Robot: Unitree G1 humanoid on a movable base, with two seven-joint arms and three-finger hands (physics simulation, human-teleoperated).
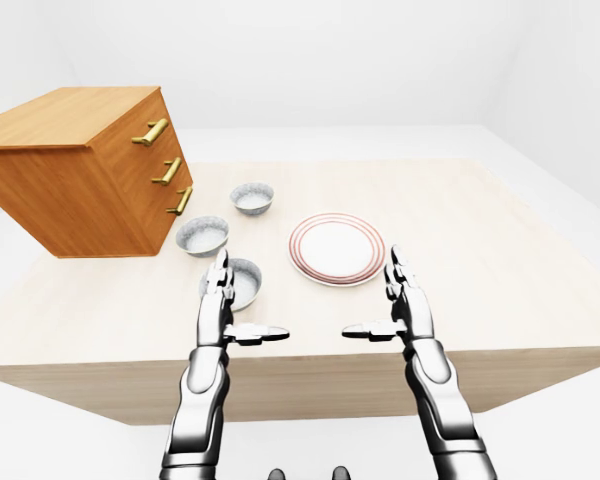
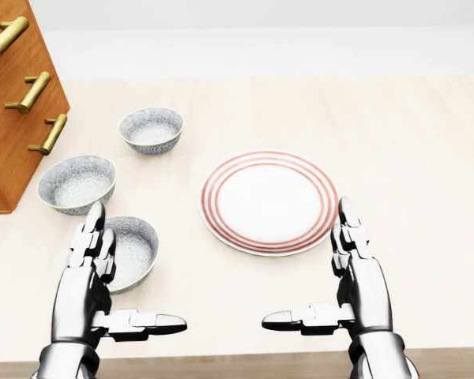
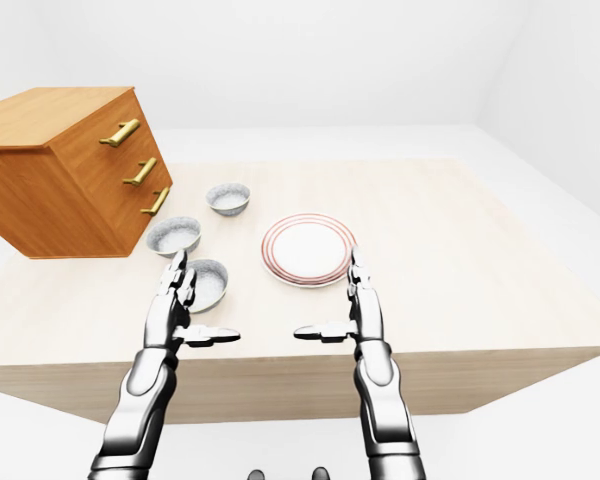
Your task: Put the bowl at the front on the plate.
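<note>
Three grey speckled bowls lie left of a white plate (image 2: 268, 201) with red rings on the light wooden table (image 2: 411, 134). The bowl lowest in the head view (image 2: 134, 246) sits just right of my left hand (image 2: 138, 266), whose straight fingers (image 2: 91, 245) cover the bowl's left rim. That hand is open, thumb pointing right, and holds nothing. My right hand (image 2: 306, 262) is open too, below the plate's lower right rim, its thumb pointing left. A second bowl (image 2: 77, 183) and a third bowl (image 2: 151, 129) lie higher up in the view.
A wooden drawer cabinet (image 2: 16, 103) with brass handles stands on the table at the upper left, close to the second bowl. The table's near edge (image 1: 310, 365) runs under my wrists. White floor and walls surround the table.
</note>
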